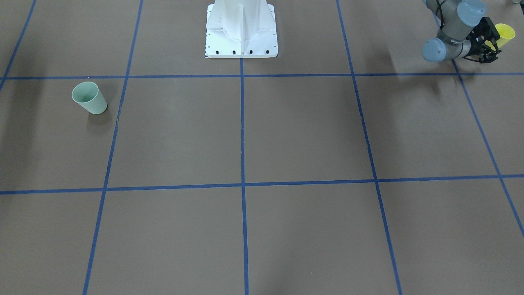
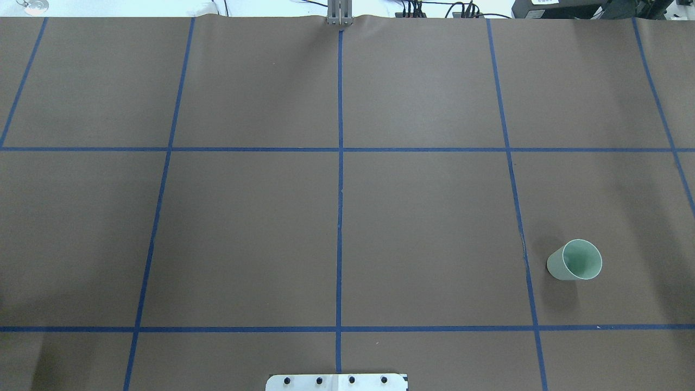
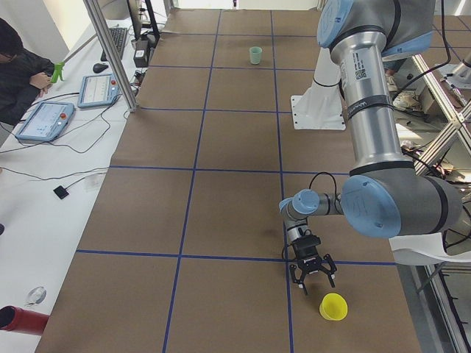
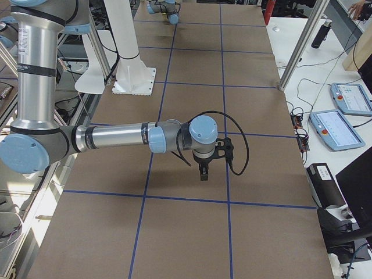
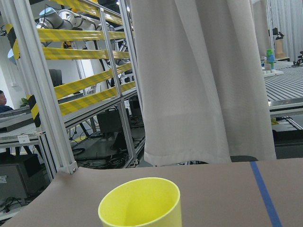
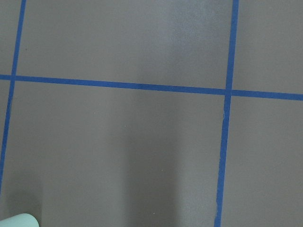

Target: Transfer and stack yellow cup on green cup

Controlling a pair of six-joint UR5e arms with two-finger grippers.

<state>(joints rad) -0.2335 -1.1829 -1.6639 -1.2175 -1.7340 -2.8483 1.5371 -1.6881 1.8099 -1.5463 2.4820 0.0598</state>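
The brown worktop (image 2: 244, 233) is divided into squares by blue tape lines (image 2: 340, 217), and the robot's white base (image 1: 241, 28) is bolted at its near edge.

The yellow cup (image 3: 333, 307) is seen standing upright, mouth up, at the end of the worktop on the robot's left, close to the robot's edge. The left hand (image 3: 314, 282) is held low just beside it with its fingers spread. A small gap is seen between the fingertips and the cup, so the two are apart. In the left wrist view the cup's rim and inner wall fill the lower middle of the frame, and a curtain and a yellow-striped rack are seen beyond the worktop's edge.

The green cup (image 2: 575, 260) is set upright at the opposite end, on the robot's right, just to the right of a blue line — well apart from the yellow cup. A sliver of its base is caught at the lower left corner of the right wrist view.

The right hand (image 4: 202, 170) is carried above the worktop on an outstretched arm, pointing down. Its fingers are spread.

A seated operator (image 3: 18, 70) is seen beside the worktop.
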